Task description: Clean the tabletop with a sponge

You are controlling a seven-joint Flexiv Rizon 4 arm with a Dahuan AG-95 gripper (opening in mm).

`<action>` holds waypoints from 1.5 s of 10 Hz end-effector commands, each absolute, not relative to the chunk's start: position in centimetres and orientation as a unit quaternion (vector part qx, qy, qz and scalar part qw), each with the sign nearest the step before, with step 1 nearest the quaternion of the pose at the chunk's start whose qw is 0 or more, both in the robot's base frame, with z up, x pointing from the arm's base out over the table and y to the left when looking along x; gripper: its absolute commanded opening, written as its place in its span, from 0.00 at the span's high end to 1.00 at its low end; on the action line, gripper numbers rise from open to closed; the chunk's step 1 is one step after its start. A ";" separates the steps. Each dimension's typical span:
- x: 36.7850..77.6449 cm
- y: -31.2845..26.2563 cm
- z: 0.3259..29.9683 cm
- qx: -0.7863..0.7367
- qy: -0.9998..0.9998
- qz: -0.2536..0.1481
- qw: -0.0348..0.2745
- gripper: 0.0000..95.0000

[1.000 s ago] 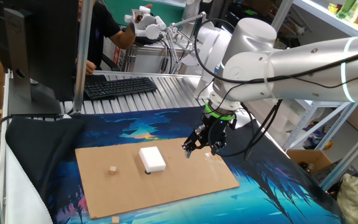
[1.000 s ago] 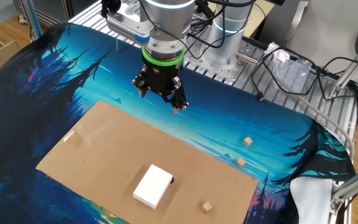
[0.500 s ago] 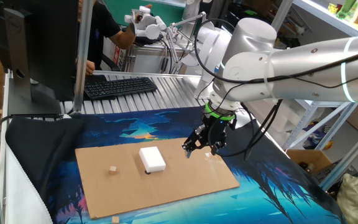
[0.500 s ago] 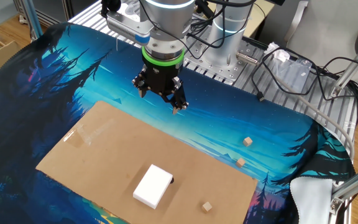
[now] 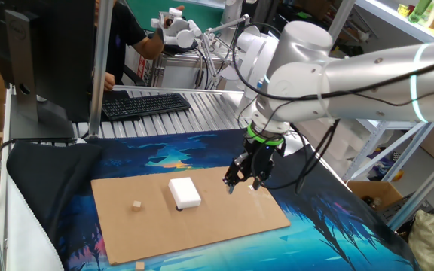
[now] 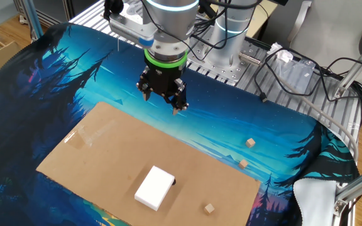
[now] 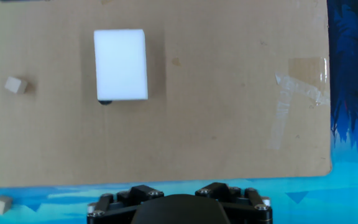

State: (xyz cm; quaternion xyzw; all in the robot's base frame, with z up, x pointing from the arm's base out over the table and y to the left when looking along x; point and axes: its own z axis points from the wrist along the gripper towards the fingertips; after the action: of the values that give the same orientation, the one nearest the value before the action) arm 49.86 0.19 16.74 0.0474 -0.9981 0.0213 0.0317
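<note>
The white sponge (image 5: 184,192) lies flat on the brown cardboard tabletop (image 5: 224,218), and also shows in the other fixed view (image 6: 155,187) and the hand view (image 7: 121,64). A small dark spot (image 7: 105,101) peeks out at one corner of the sponge. My gripper (image 5: 243,181) hangs open and empty above the cardboard's edge, well apart from the sponge. In the other fixed view the gripper (image 6: 162,103) is over the seam between the cardboard (image 6: 105,144) and the mat. The hand view shows only the gripper base, not the fingertips.
A tiny tan cube (image 5: 137,205) sits on the cardboard beside the sponge. More cubes (image 6: 251,143) lie on the blue-and-black mat (image 6: 74,69). Clear tape (image 7: 297,93) marks one cardboard corner. A keyboard (image 5: 145,104) and a monitor (image 5: 44,60) stand behind the mat.
The arm has shifted very slightly, with the gripper still open above the cardboard's edge. The sponge and the cubes have not moved.
</note>
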 end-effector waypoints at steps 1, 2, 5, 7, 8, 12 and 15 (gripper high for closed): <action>49.6 0.1 16.7 0.061 -0.997 0.029 0.041 1.00; 49.6 0.1 16.7 0.061 -0.997 0.029 0.041 1.00; 49.6 0.2 16.6 0.060 -0.997 0.029 0.041 1.00; 49.6 0.2 16.6 0.060 -0.997 0.029 0.041 1.00; 49.6 0.2 16.6 0.060 -0.997 0.028 0.041 1.00; 49.8 0.4 16.1 0.055 -0.998 0.019 0.039 1.00; 50.0 0.9 15.3 0.054 -0.998 0.019 0.036 1.00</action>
State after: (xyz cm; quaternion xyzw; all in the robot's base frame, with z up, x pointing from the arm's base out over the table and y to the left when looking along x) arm 50.14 0.99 15.16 0.0535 -0.9977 0.0188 0.0362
